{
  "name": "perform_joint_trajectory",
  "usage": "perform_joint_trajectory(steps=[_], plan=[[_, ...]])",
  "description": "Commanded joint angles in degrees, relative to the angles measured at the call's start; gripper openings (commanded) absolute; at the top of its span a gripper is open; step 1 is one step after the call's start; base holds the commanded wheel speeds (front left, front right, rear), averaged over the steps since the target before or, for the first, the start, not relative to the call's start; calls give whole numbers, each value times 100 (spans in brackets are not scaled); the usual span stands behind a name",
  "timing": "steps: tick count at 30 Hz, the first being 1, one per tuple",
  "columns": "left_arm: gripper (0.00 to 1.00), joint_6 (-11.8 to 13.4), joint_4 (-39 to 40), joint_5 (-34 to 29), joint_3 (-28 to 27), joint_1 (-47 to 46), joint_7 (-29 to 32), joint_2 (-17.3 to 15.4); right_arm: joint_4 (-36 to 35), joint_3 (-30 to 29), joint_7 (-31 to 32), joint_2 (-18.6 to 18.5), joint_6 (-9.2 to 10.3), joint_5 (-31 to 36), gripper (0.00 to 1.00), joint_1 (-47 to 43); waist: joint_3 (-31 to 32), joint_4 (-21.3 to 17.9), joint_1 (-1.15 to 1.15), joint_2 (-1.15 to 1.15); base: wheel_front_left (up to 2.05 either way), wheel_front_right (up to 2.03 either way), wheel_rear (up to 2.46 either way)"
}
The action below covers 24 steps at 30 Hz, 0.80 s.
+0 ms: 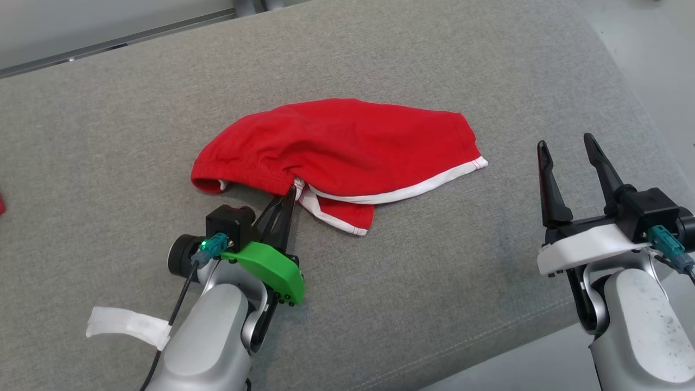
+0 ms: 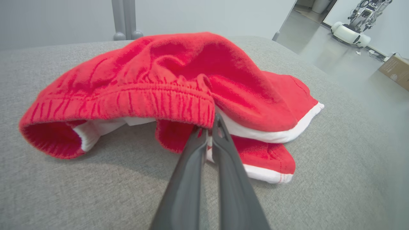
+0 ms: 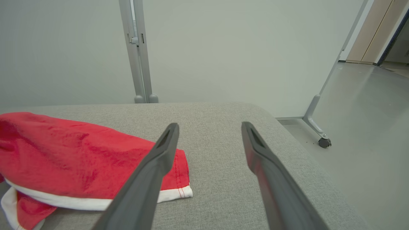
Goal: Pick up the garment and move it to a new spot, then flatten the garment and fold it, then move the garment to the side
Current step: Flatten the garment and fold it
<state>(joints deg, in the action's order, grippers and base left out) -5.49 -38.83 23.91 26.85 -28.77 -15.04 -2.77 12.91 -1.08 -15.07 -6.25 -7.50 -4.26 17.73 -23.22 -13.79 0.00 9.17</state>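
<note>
Pinching the waistband (image 2: 127,105) of the limp, light red shorts (image 1: 347,141) crumpled on the cushion (image 1: 434,271), the left claw (image 1: 290,195) is pressed together on cloth while the right claw (image 1: 564,142) hangs spread nearby; both waistband corners look the best holds.

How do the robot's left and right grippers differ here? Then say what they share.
The left gripper is shut on the red garment at its waistband; the right gripper is open and empty. The left gripper carries a green cover; the right gripper a white cover. Both have long dark fingers.
</note>
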Motion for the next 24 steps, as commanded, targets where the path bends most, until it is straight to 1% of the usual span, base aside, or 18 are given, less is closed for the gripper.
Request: perform_joint_trajectory(steps=[1, 4, 7, 8, 11, 14, 20, 24], plan=[[0, -23, 151, -142, -54, 83, -16, -25, -38, -69, -21, 1, 1, 34, 100, -158, 90, 134, 0, 0, 0, 0, 0], [0, -66, 421, -245, -54, 264, -16, -116, -70, -169, -21, 24, 1, 27, 100, -246, 192, 305, 0, 0, 0, 0, 0], [0, -108, 716, -298, -5, 475, -16, -318, -94, -252, -21, 51, 1, 11, 100, -384, 314, 518, 0, 0, 0, 0, 0], [0, -108, 716, -298, -5, 475, -16, -318, -94, -252, -21, 51, 1, 11, 100, -384, 314, 518, 0, 0, 0, 0, 0], [0, -139, 1131, -248, 22, 727, 83, -583, -110, -292, -21, 65, 1, -18, 100, -504, 429, 731, 0, 0, 0, 0, 0], [0, -128, 1725, -223, -8, 1042, 378, -970, -151, -311, -21, 106, 1, 9, 100, -621, 504, 916, 0, 0, 0, 0, 0], [0, 107, 3277, -135, -149, 1806, 1313, -1733, -228, -251, -21, 178, 1, 11, 100, -720, 536, 1151, 0, 0, 0, 0, 0], [0, 321, 4124, -90, -184, 2258, 1847, -2035, -217, -110, -21, 210, 1, -35, 100, -706, 512, 1171, 0, 0, 0, 0, 0]])
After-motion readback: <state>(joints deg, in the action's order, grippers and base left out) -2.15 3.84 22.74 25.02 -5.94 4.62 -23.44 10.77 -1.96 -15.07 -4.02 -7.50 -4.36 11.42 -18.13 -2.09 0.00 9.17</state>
